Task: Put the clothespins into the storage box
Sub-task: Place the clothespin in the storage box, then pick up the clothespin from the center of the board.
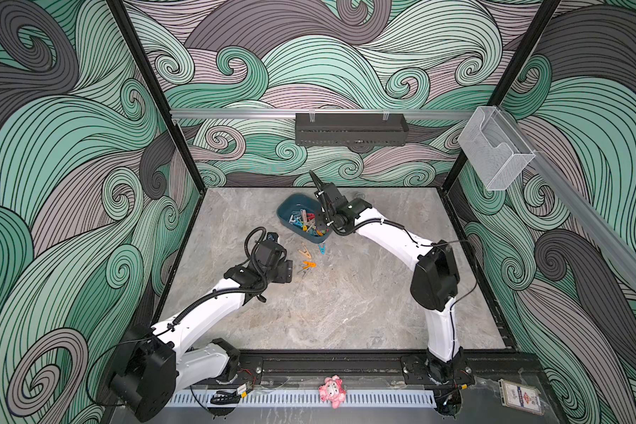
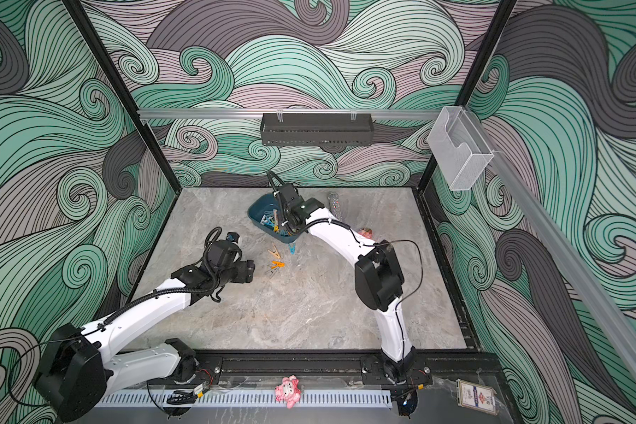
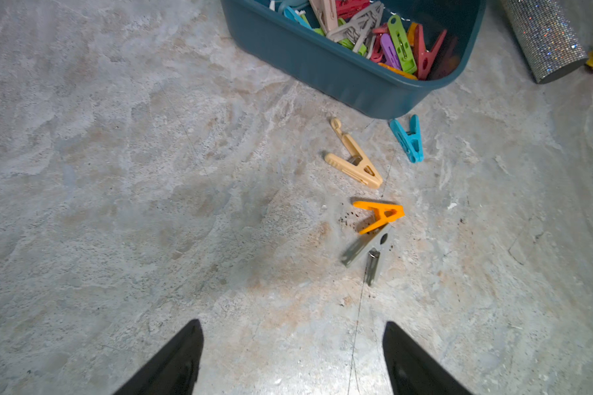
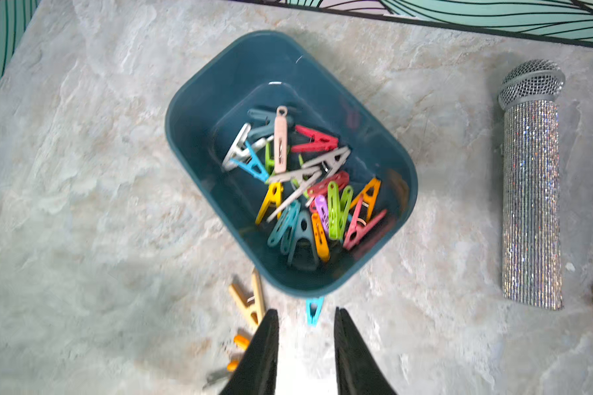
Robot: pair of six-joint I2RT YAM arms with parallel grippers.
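Most clothespins (image 4: pixel 302 191) lay in the storage box (image 4: pixel 192 102) just ahead of the right tool (image 4: pixel 305 309), whose jaws stood slightly parted, apparently empty. Four lay outstanding on the surface (image 3: pixel 117 171) ahead of the left tool (image 3: pixel 291 323), wide open, holding nothing.

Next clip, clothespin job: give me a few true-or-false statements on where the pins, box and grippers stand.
1. The beige pin, blue pin, orange pin and grey pin lie on the table, outside the box. True.
2. The left gripper holds the orange pin. False: it is open and empty.
3. The box is empty. False: it holds many pins.
4. A microphone lies beside the box. True.
5. The right gripper is shut on a pin. False: its jaws stand apart, empty.
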